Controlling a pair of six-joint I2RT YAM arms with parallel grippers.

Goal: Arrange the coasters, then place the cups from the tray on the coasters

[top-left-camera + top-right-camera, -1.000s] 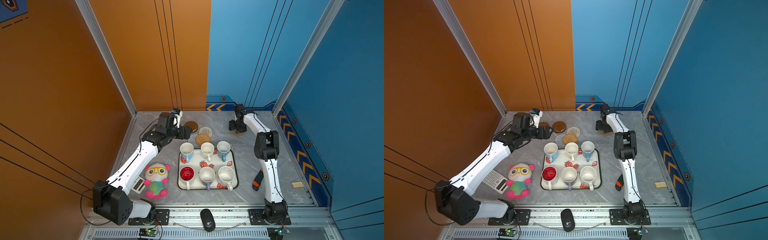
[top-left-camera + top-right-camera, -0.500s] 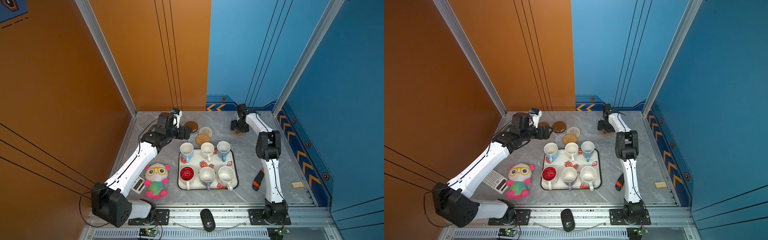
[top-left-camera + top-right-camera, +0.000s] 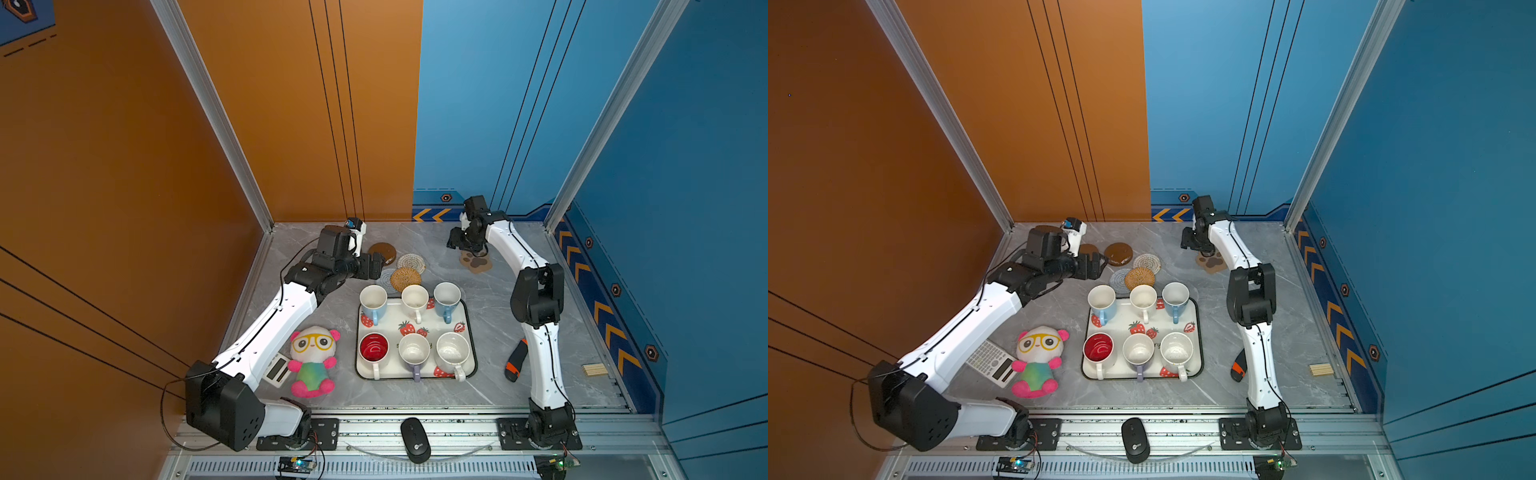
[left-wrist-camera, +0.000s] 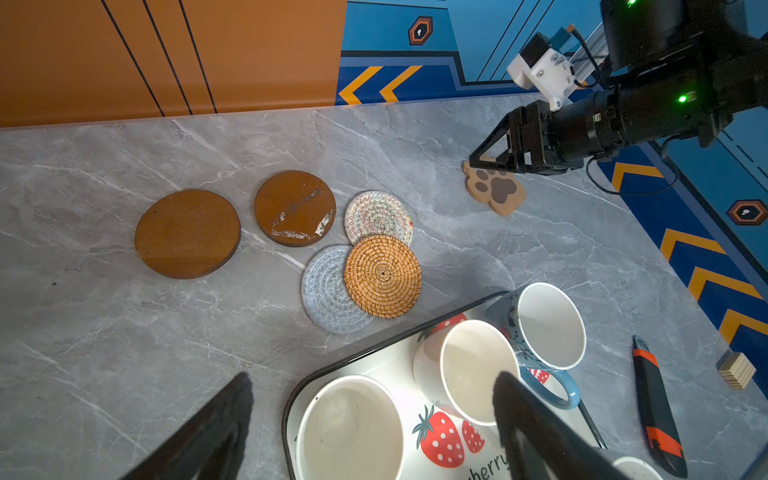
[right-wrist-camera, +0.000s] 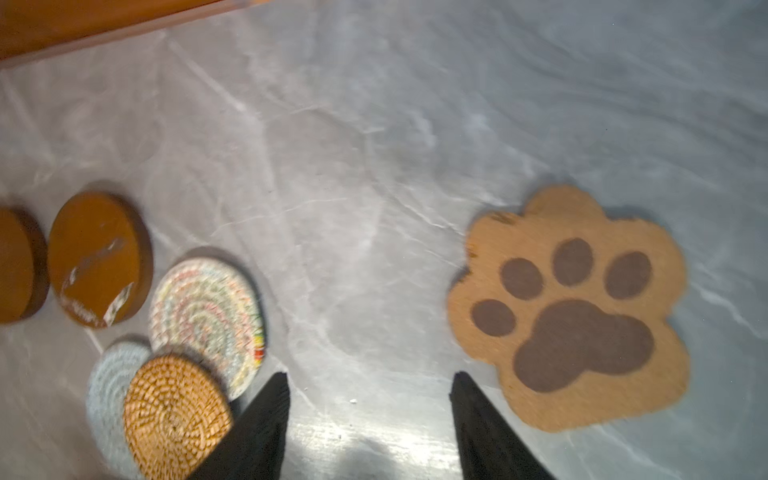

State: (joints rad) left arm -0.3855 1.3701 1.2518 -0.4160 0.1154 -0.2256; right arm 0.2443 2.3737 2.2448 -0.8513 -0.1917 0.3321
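Right wrist view is kinda blurry, but the jaws of the right gripper (image 5: pixel 370 376) look spread with only bare table (image 5: pixel 374 166) between them, the paw-print coaster (image 5: pixel 573 307) lying flat just outside one finger (image 5: pixel 478 415), slightly ahead.

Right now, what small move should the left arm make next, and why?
Probably lower the open left tool onto the tan woven coaster and slide it clear: it overlaps the grey coaster, so the two are not yet laid out apart.

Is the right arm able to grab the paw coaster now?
Not as it stands. Its fingers are up above the table, off to the side of the paw coaster, and nothing lies in between.
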